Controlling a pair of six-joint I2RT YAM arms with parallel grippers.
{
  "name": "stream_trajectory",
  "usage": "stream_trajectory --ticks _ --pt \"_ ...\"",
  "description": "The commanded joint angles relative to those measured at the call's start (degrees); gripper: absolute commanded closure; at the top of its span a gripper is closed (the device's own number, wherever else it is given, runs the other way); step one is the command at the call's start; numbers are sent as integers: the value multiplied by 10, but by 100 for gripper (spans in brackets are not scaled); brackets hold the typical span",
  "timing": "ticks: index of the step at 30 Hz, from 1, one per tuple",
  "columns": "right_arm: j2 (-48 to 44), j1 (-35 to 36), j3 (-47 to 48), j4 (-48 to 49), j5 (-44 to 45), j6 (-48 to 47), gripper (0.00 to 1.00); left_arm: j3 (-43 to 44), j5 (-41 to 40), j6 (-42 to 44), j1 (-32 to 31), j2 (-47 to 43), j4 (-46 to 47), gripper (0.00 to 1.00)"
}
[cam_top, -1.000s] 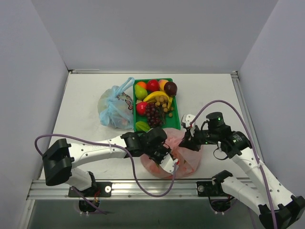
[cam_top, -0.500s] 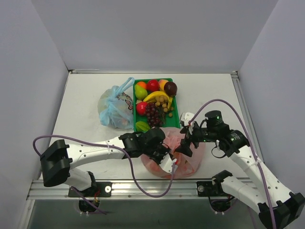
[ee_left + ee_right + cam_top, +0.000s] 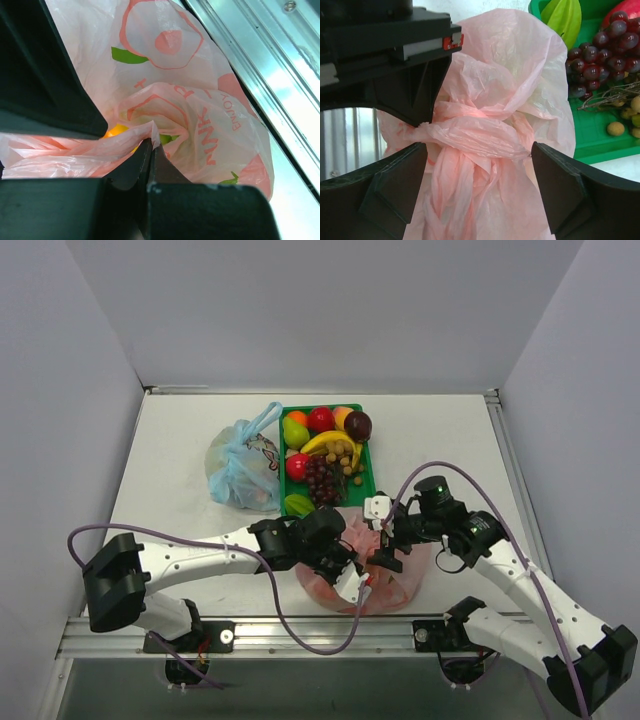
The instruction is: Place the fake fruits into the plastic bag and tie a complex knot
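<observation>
The pale-pink plastic bag (image 3: 402,578) sits at the near table edge between my arms, with fruit showing faintly through it (image 3: 116,131). Its handles are twisted into a bunched knot (image 3: 470,135) on top. My left gripper (image 3: 355,578) is shut on a strand of the pink handle (image 3: 151,142) beside the knot. Over the knot, my right gripper (image 3: 380,540) is open; one finger stands on each side of the knot (image 3: 480,165), and neither presses it. More fake fruits (image 3: 325,445) lie in the green tray (image 3: 372,468): apples, banana, grapes (image 3: 600,60), pear.
A tied light-blue bag (image 3: 243,468) lies left of the tray. The tray's near end almost touches the pink bag (image 3: 590,142). The metal rail (image 3: 260,75) of the table edge runs just in front of the bag. White walls enclose the table.
My right gripper has opened, letting go of the pink plastic, and has shifted left over the knot. The left gripper stays shut on the handle strand in nearly the same place.
</observation>
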Motion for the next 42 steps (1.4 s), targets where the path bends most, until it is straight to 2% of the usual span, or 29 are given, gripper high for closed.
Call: stream_trajectory --ticks 1,3,5,8,9,12,19,20,21,22,23,26,33,35,38,42 --pt "4 11 -7 -10 24 -70 14 -4 33 8 4 -26 21 100" --pt "12 14 -10 0 33 -79 21 -2 40 10 5 -28 17 100" --pt "15 15 -13 3 47 -98 21 -1 46 12 6 -30 13 100" --pt "18 17 -18 28 68 -92 18 1 60 15 7 -32 4 100" --pt "18 17 -19 43 70 -90 13 3 63 19 7 -32 3 100" --pt "18 20 -30 75 84 -88 7 6 78 27 8 -32 -9 100" --pt "33 27 -34 118 81 -94 2 21 112 35 15 -27 -42 100" --pt "39 29 -33 124 80 -93 5 23 116 35 15 -27 -45 100" --pt "43 31 -31 123 77 -94 14 24 116 36 14 -25 -47 100" --pt "47 33 -31 122 73 -95 27 26 116 36 14 -25 -49 100" --pt "53 33 -28 124 73 -91 57 29 113 35 14 -23 -49 100" --pt "68 33 -11 122 91 -33 100 32 98 25 12 -16 -49 100" --pt "51 -14 46 60 -13 177 100 7 -24 -52 6 -2 8 100" --pt "43 -24 44 57 -33 261 100 -10 -75 -49 -5 -3 33 100" --pt "26 -31 24 66 -68 335 100 -31 -146 -47 -26 -2 81 100" --pt "-9 -53 -10 101 -97 479 100 -37 -207 -71 -36 23 117 100"
